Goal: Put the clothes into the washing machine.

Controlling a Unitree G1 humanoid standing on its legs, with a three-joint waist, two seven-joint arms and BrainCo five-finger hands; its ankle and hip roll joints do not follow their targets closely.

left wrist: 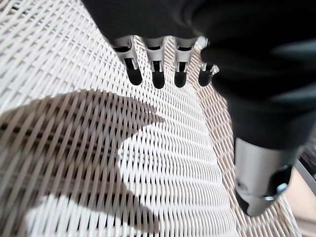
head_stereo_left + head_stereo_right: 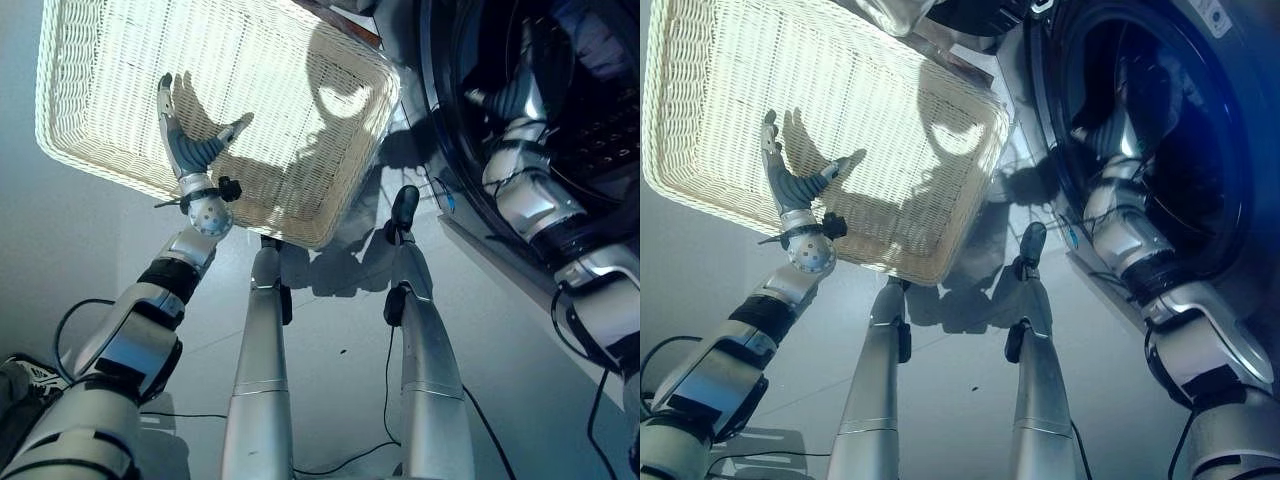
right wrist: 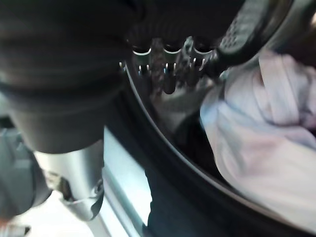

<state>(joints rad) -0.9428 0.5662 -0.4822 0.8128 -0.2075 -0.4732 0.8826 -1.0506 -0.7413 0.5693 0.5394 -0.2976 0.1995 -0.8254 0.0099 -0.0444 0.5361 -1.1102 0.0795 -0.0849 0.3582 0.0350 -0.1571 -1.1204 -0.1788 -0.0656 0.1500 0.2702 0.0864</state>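
Your two head eyes look steeply down, sharing the wicker basket point(image 2: 250, 90) and washing machine drum opening point(image 2: 1160, 140). Your left wrist camera hovers close over the basket weave; the right peers closely into the drum.

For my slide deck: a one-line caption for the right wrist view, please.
Right hand inside the washing machine's dark drum rim, beside pale clothes.

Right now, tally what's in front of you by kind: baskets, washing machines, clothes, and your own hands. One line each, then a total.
Wicker basket: 1
Washing machine: 1
Pale garment lying inside the drum: 1
Hands: 2, the left hand over the basket, the right hand at the drum's rim
Total: 5
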